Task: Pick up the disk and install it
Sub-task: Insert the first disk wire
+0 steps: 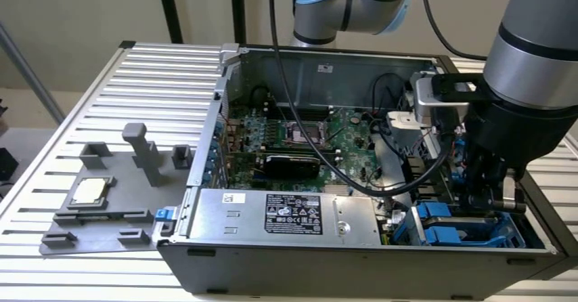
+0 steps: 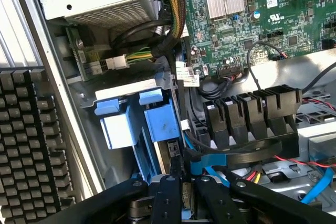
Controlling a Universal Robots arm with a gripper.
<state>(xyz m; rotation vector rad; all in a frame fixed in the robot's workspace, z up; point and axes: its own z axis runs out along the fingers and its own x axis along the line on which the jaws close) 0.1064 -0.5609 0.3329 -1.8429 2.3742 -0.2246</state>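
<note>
Disk (image 2: 176,156) stands on edge in the blue drive bay (image 2: 157,121) beside the power supply (image 1: 289,214), pinched by the end effector (image 2: 181,192); best kept square while seating.

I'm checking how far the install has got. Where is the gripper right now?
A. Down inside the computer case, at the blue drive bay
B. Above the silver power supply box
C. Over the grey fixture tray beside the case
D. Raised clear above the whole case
A: in the exterior view the gripper reaches down inside the computer case at the blue drive bay, away from the grey fixture tray.
</note>
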